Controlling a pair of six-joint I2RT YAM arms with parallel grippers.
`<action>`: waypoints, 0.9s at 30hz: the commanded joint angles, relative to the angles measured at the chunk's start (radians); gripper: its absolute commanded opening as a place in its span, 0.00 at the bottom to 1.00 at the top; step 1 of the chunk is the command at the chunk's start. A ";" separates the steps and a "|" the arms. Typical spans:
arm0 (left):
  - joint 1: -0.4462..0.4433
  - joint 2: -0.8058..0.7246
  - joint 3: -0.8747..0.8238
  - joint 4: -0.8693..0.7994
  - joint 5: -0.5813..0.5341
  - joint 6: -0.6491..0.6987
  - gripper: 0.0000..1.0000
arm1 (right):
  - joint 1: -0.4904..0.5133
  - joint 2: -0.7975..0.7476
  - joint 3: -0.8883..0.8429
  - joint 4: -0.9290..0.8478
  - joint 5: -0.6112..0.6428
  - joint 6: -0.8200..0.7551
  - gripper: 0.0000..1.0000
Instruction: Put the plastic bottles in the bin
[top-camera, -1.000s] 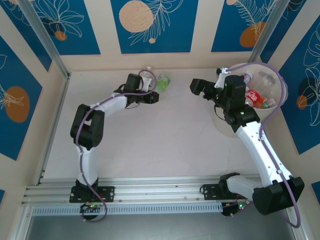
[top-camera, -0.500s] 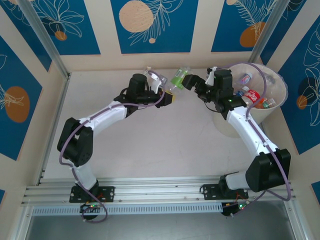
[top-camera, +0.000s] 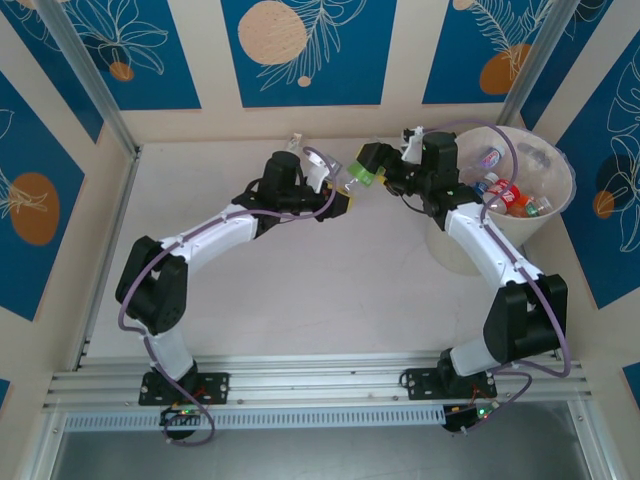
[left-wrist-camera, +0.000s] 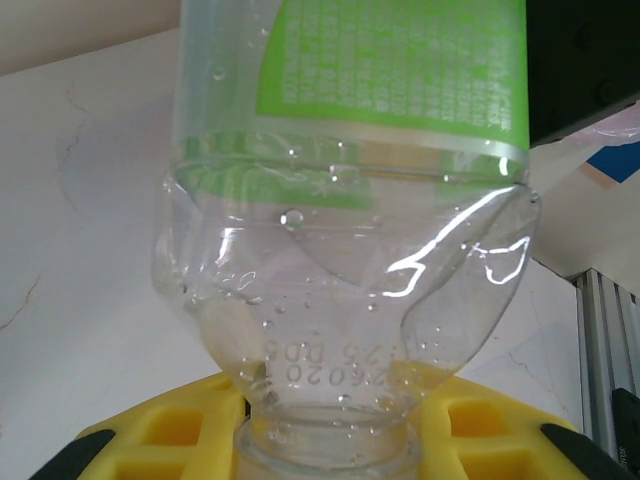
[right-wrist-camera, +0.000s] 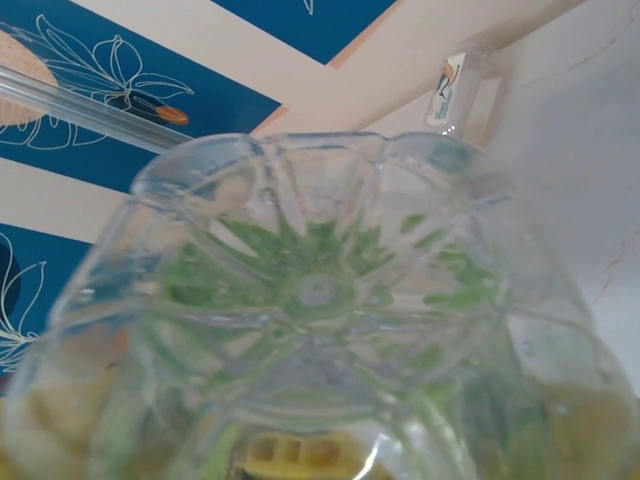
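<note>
left gripper (top-camera: 345, 199) is clamping the neck of a green-label bottle (top-camera: 359, 176); the left wrist view is showing its yellow fingers (left-wrist-camera: 150, 440) there. right gripper (top-camera: 368, 165) is meeting the bottle's base, grip i cannot tell. white table (top-camera: 300, 290) is lying open near and left. bin (top-camera: 556, 222) is standing far right, holding other bottles (top-camera: 505, 193).

We find 1 bottle (top-camera: 358, 174) over the table's (top-camera: 300, 290) far middle, the left gripper (top-camera: 345, 198) at its neck, the right gripper (top-camera: 372, 160) seemingly around its base. Right of them stands the bin (top-camera: 560, 215), several bottles (top-camera: 505, 193) inside.
</note>
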 joint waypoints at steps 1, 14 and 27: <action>-0.009 -0.017 0.023 -0.002 0.033 0.020 0.00 | -0.002 -0.005 0.047 -0.012 -0.028 -0.015 0.72; -0.009 -0.041 0.020 0.011 0.074 0.001 0.34 | -0.007 -0.048 0.045 -0.033 -0.020 -0.081 0.50; 0.004 -0.190 -0.222 0.216 -0.267 -0.076 1.00 | -0.110 -0.334 0.135 -0.269 0.250 -0.391 0.48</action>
